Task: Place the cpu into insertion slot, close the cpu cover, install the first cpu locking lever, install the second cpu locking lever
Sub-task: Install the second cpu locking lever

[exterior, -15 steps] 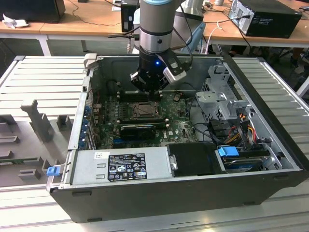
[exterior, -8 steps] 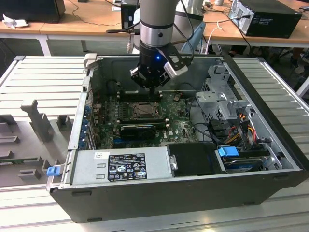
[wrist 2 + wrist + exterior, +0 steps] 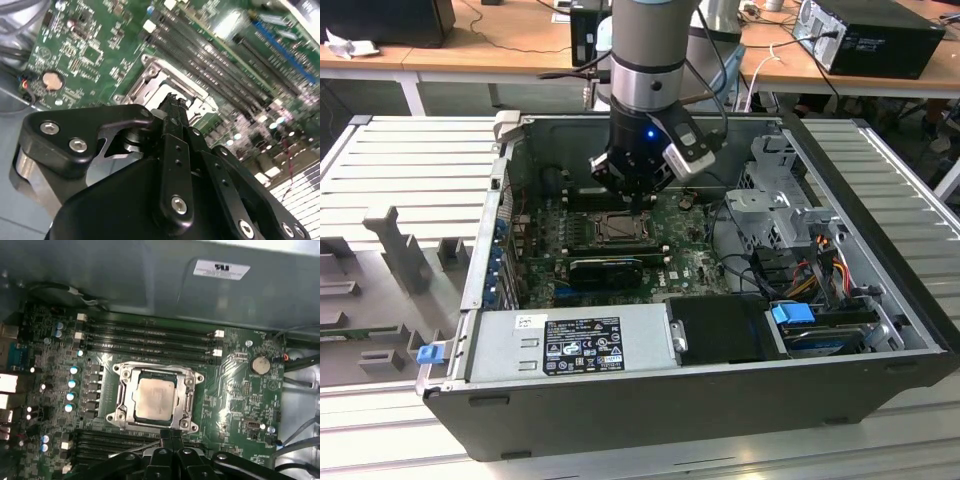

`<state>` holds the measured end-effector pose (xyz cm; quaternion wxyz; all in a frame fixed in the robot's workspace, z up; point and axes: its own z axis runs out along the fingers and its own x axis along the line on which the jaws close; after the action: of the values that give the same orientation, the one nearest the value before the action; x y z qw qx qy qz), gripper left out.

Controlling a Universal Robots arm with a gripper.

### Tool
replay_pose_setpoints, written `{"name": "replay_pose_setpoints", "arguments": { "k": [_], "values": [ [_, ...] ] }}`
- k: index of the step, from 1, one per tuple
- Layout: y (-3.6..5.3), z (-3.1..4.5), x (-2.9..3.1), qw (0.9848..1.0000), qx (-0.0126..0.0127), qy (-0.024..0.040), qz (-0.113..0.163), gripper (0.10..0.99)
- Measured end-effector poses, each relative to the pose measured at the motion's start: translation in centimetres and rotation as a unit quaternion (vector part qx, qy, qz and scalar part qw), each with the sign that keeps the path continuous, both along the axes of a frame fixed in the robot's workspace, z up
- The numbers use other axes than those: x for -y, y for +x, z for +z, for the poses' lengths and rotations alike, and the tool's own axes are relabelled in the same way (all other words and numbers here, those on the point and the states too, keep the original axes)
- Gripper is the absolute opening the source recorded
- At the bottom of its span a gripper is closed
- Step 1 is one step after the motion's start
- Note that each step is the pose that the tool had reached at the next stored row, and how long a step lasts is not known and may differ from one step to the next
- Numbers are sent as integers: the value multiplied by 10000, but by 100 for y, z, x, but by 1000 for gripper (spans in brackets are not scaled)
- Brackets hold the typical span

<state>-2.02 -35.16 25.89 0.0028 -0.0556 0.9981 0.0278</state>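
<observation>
We see the cpu (image 3: 155,399) seated in the slot (image 3: 187,405), cover (image 3: 156,371) down around it. Our gripper (image 3: 171,436) hovers at the socket's edge, fingers pressed together, holding nothing.

Arm (image 3: 648,45): grey cylindrical body, silver ring band, black wrist section below it with a small blue light. White-and-black camera block clamped beside the wrist. Black cables run along the arm. Tool (image 3: 172,436): matte black linkage bars with silver screw heads and bare metal pivot pins; slim black fingers (image 3: 176,131).
</observation>
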Motion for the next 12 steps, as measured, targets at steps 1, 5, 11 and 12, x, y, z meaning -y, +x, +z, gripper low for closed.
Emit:
{"name": "replay_pose_setpoints", "arguments": {
  "k": [1, 5, 11, 12],
  "values": [
    [0, -3, 2, 10000, -41, 8, -4, 106],
    [0, -37, 19, 9999, -97, 25, -17, 106],
    [0, -141, 128, 9999, -97, 45, -70, 106],
    [-1, -145, 143, 9999, -98, 76, -70, 106]
  ]
}}
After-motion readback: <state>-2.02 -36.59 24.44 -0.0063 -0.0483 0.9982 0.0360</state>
